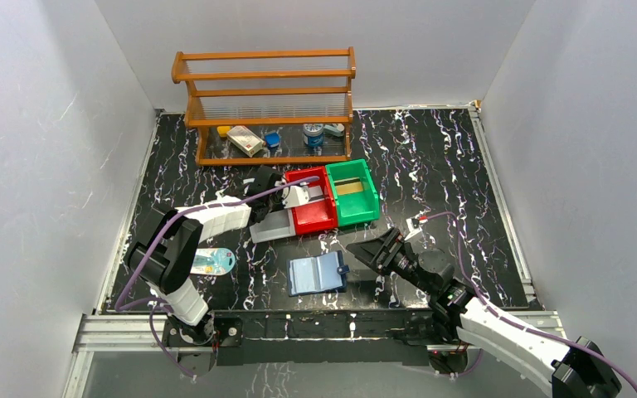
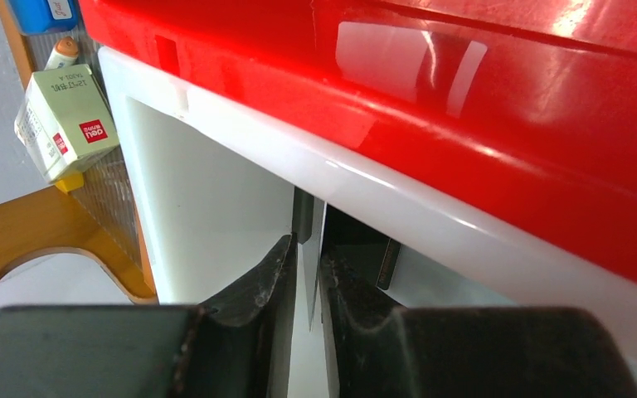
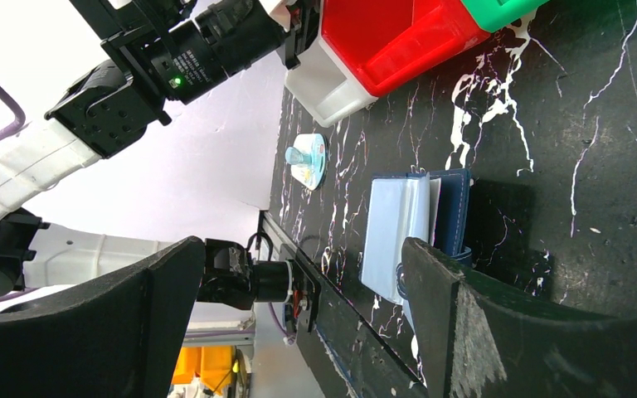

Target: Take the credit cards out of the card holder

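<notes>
The pale box [image 2: 62, 120] on the wooden rack [image 1: 265, 99] bears a red "deli" label, seen upside down. The left gripper [image 2: 305, 282] is at the white tray [image 2: 216, 207] beside the red bin [image 2: 464, 99]. Its jaws stand a narrow slit apart with a thin pale sheet, perhaps a card, in the gap; whether they pinch it I cannot tell. The card holder [image 1: 317, 274] lies open on the table [image 1: 431, 149], light blue faces up, just beside the right gripper [image 1: 373, 247], whose 2 fingers are spread wide and empty. A white oval packet [image 1: 213, 262] lies further left.

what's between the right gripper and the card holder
Nothing: in the top view only bare black marbled table separates the open right gripper from the card holder.
</notes>
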